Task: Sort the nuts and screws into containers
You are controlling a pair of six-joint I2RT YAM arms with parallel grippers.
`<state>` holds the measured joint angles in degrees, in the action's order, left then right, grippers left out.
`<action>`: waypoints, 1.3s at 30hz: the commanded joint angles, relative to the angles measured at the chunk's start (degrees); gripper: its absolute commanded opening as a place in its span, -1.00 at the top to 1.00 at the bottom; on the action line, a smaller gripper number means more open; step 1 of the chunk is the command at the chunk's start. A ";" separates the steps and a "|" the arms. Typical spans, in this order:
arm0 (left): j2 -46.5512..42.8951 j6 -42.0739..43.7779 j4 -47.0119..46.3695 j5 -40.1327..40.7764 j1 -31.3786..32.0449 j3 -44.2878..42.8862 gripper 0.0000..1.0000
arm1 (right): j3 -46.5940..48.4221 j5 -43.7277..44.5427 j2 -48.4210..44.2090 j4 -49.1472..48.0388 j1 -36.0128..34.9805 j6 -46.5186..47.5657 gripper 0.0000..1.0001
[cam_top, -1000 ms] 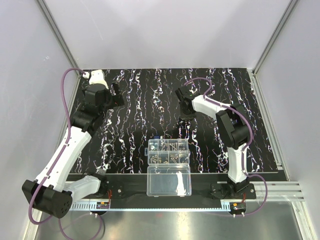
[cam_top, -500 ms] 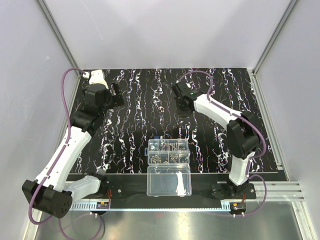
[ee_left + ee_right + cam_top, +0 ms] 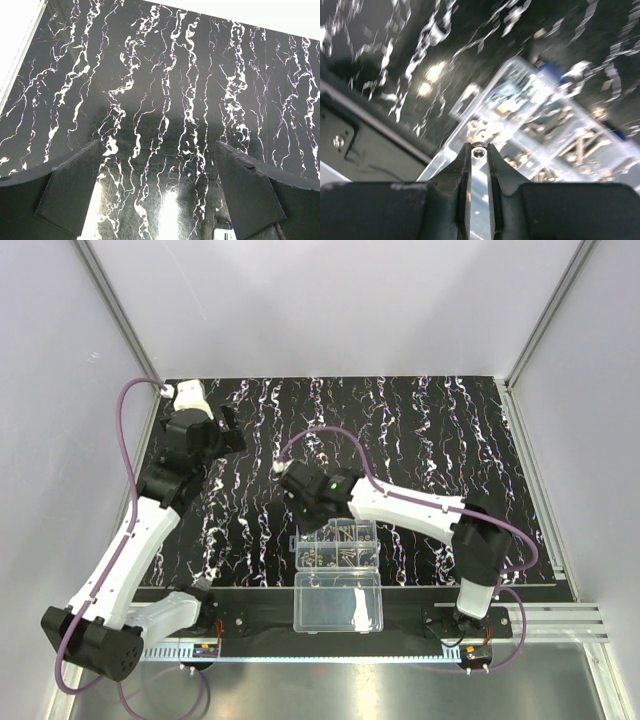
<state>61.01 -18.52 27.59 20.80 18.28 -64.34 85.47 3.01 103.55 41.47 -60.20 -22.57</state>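
- Up close, the right gripper [image 3: 478, 156] pinches a single small silvery nut [image 3: 478, 150] at the very tips of its fingers [image 3: 464, 167]. The nut's hole faces the wrist camera.
- Just beyond the nut lies the clear organizer box [image 3: 518, 62], badly blurred in this view. Its containers [image 3: 545, 125] show only dim metal bits.
- From above, the right gripper [image 3: 300, 488] hangs near the far-left corner of the organizer box [image 3: 299, 540], the arm stretched across from the right.
- Brownish screws [image 3: 347, 533] lie in a far-row container. The contents of the others are too small to tell apart.
- The undivided lid half [image 3: 338, 602] lies open flat, touching the box on its near side.
- The box rests on the black, white-streaked mat [image 3: 420, 430], the lid mostly past the mat's near edge.
- Well apart at the mat's far left, the left gripper [image 3: 230, 430] hovers, its fingers [image 3: 70, 195] spread wide with only mat between them.
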 commanded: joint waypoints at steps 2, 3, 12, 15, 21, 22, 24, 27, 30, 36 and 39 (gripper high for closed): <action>-2.48 -0.81 -1.40 1.35 0.00 -1.67 -0.98 | -1.79 -0.55 -2.03 -1.22 -3.33 -1.78 1.00; -2.83 -0.99 -1.32 1.44 0.00 -1.67 -0.98 | -2.23 -0.02 -1.95 -1.48 -3.69 -2.30 1.00; -3.36 -0.99 -1.58 1.44 0.00 -1.49 -0.98 | -4.96 -1.24 1.30 -3.59 -4.22 -4.33 0.99; -3.18 -0.90 -1.49 1.44 0.00 -1.58 -0.98 | -4.35 -1.51 1.84 -4.21 -4.31 -3.98 0.97; -3.36 -0.81 -1.49 1.35 0.08 -1.58 -0.98 | -3.82 -0.55 2.18 -3.51 -4.39 -4.15 0.72; -3.27 -0.81 -1.58 1.35 0.00 -1.58 -0.98 | -3.82 -0.63 2.19 -3.33 -4.39 -4.06 0.66; -3.36 -0.90 -1.49 1.18 0.00 -1.58 -0.98 | -4.17 -0.63 1.92 -3.42 -4.39 -4.33 0.51; -3.36 -0.90 -1.49 1.18 0.00 -1.58 -0.98 | -4.17 0.24 1.40 -3.15 -4.31 -4.33 0.35; -3.36 -0.90 -1.58 1.00 0.08 -1.58 -0.98 | -3.74 1.12 0.78 -2.63 -4.39 -3.80 0.00; -3.45 -0.81 -1.58 0.74 0.08 -1.50 -0.98 | -0.75 6.90 -3.16 0.18 -2.91 -2.66 -0.49; -3.62 -0.90 -1.58 0.21 0.08 -1.58 -0.98 | -0.83 8.86 -8.51 -0.42 1.56 -2.22 -0.89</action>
<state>58.35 -19.11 27.75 21.12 18.28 -64.34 81.47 6.83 103.63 40.95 -62.89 -25.69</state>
